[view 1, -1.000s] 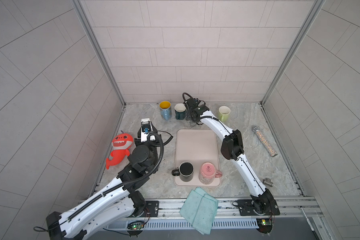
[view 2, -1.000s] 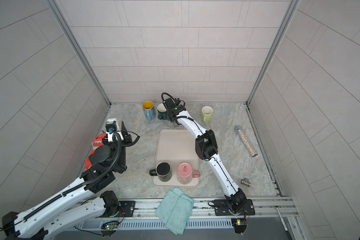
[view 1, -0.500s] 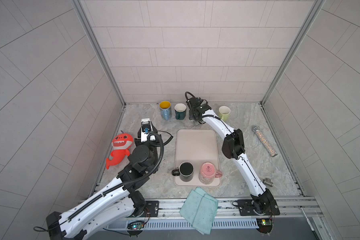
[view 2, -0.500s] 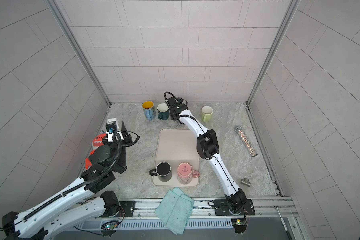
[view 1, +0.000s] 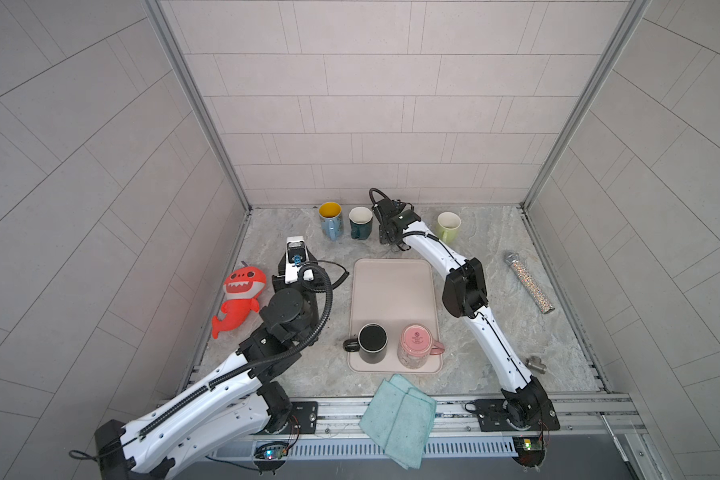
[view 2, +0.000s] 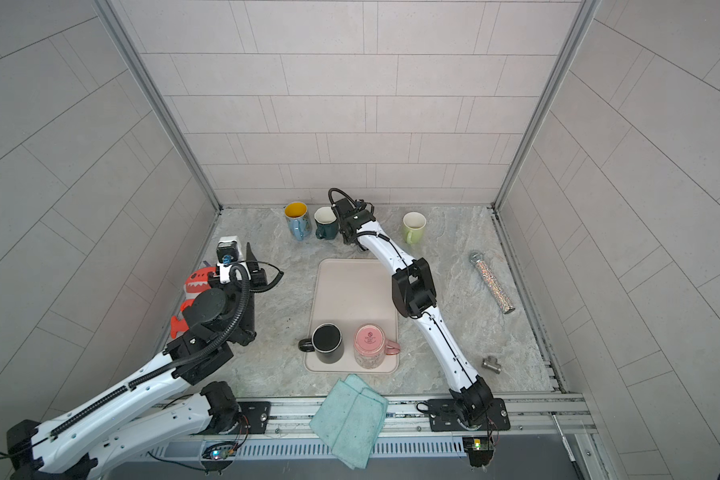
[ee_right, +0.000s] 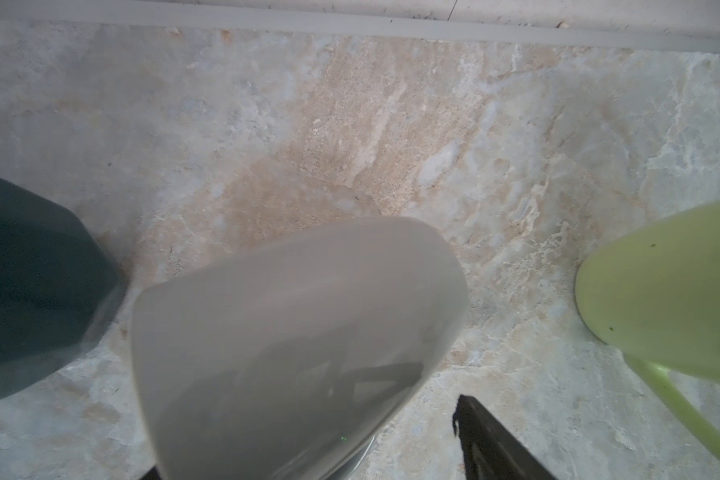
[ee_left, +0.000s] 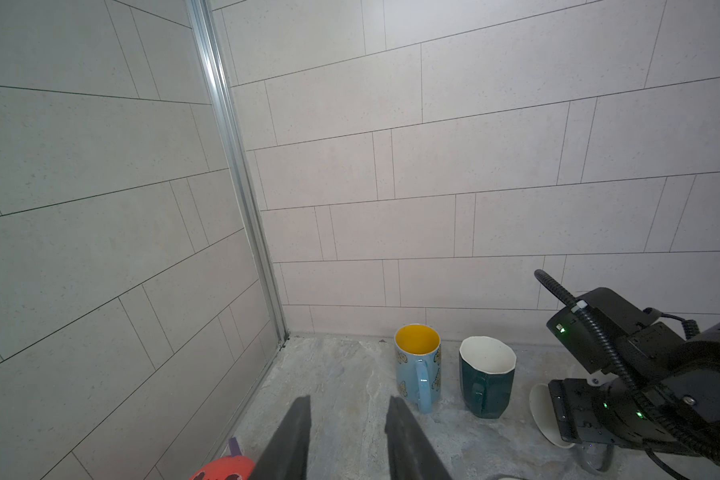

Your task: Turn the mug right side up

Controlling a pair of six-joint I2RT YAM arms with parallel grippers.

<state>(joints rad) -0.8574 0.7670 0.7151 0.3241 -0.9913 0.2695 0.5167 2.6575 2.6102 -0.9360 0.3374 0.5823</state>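
Bench [view 1: 558, 345], back row: white mug [ee_right: 292, 332] tilted, mouth toward the dark green mug [view 1: 360, 222], light green mug [view 1: 448, 226] on its other side; right fingers [ee_right: 495, 440] spread wide either side of it, gripping or clear cannot tell; left fingers [ee_left: 292, 444] parted, nothing between them.

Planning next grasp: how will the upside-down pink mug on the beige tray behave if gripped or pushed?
Pink mug looks rigid, glossy: probably slippery, breakable. Standing rim-down on the beige tray, it likely slides rather than tips. Its side handle may pull it off-centre when lifted.
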